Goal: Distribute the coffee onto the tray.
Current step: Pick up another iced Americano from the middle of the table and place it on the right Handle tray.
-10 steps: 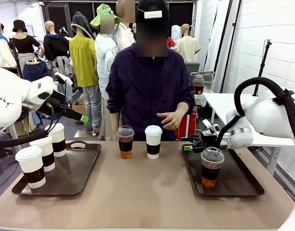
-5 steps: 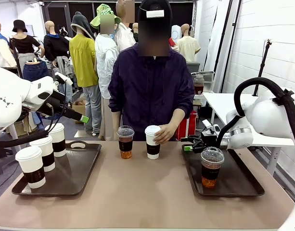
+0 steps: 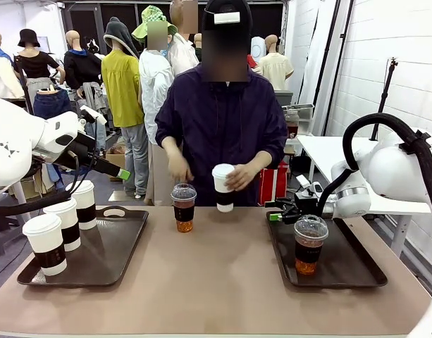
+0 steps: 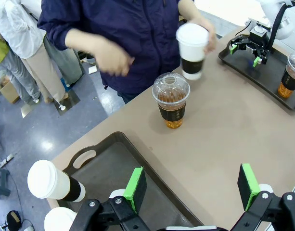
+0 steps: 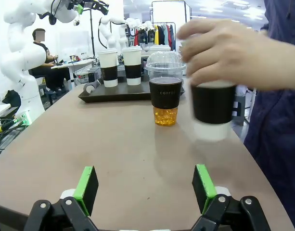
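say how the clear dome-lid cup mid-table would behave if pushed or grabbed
The clear cup looks like thin plastic, so a hard squeeze may buckle it. Narrower at the base than the top, it could tip if pushed high. Its dark sleeve probably aids grip.

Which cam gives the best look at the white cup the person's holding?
Left wrist view: white cup whole, lid and sleeve clear. Front view shows it small; right wrist view, blurred under the hand.
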Robot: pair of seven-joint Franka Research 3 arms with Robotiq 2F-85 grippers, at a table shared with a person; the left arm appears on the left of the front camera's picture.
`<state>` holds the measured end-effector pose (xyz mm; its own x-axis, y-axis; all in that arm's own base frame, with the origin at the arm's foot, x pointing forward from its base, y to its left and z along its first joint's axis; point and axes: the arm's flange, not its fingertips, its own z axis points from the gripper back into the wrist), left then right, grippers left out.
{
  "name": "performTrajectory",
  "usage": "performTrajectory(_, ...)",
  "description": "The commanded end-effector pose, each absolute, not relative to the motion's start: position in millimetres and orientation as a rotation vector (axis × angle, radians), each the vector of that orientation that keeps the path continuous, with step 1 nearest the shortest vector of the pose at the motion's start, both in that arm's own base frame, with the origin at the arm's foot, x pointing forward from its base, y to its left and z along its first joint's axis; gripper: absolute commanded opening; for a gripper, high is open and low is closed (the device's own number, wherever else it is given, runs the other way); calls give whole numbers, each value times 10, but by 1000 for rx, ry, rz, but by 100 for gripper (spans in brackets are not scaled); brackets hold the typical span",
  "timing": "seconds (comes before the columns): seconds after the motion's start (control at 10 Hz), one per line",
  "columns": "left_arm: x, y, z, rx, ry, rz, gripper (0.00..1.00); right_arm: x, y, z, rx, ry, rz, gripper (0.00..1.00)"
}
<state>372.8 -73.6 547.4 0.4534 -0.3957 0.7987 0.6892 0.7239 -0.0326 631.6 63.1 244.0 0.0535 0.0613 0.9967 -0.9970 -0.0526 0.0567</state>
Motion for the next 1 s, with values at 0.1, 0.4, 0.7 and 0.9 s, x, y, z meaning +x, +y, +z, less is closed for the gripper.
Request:
performTrajectory(0.1,3733,-722,5468,-390,-866,-687,100,6314,641,2450,1234,-1100,1237,100)
performTrajectory(0.4,3733,-722,5468,-390,-866,-687,100,6314,641,2450,1234,-1100,1237,100)
performTrajectory(0.7,3733,-722,5468,-390,-866,-687,100,6314,641,2450,1234,-1100,1237,100)
performTrajectory(0.9,3733,-722,5468,-390,-866,-687,100,6314,641,2450,1234,-1100,1237,100)
